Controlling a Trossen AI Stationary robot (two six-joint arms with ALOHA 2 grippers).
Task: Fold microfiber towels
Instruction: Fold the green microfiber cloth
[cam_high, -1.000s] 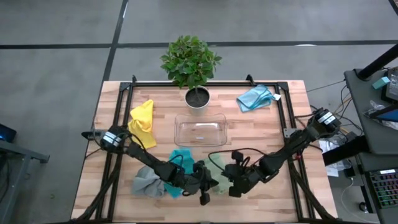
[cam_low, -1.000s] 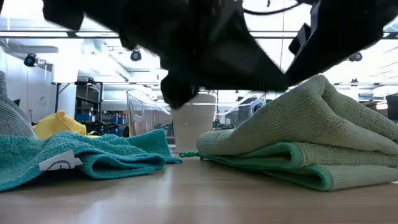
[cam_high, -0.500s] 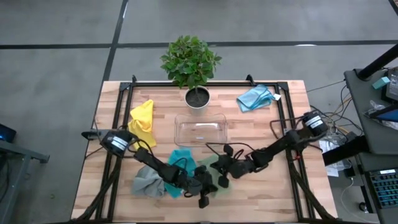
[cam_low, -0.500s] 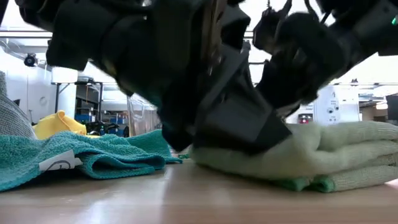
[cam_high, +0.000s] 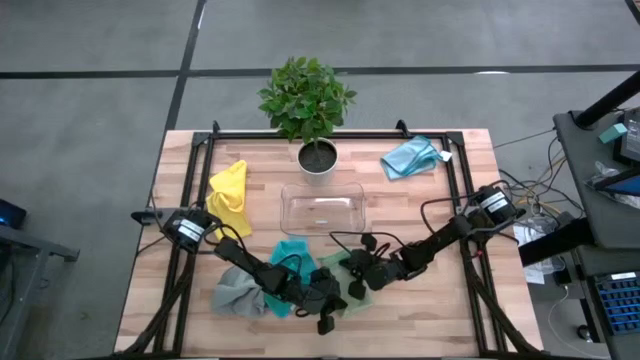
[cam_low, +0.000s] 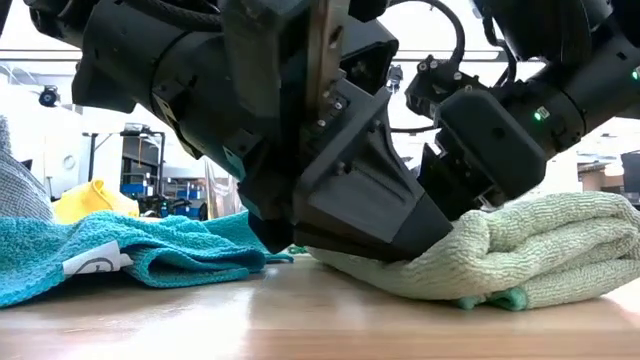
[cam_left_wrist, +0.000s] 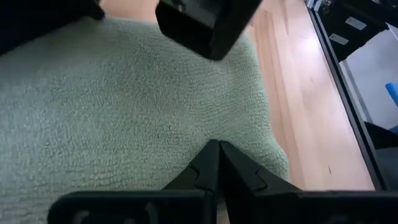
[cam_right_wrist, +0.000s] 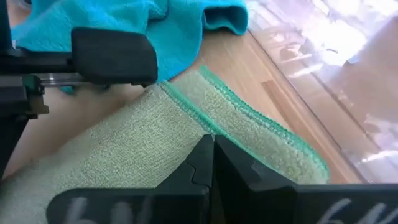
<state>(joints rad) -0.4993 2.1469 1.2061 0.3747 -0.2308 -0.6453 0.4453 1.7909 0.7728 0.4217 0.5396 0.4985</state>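
I have both grippers down on the soft sage green microfiber towel (cam_high: 352, 283), which lies folded on the front middle of the light wooden table (cam_high: 400, 215), just right of the crumpled teal microfiber towel (cam_high: 292, 253). My left gripper (cam_high: 335, 297) presses on the near left part of that green cloth with its fingers drawn together, tips touching, and nothing pinched between them that I can see in the left wrist view. My right gripper (cam_high: 357, 272) rests on the cloth's far edge, its fingers likewise closed flat against the pile. From table height the green towel (cam_low: 520, 255) bulges out from under both dark tools. The rumpled grey microfiber towel (cam_high: 235, 290) sits at the front left, the yellow one (cam_high: 229, 198) farther back on the left, and the light blue one (cam_high: 411, 156) in the far right corner.
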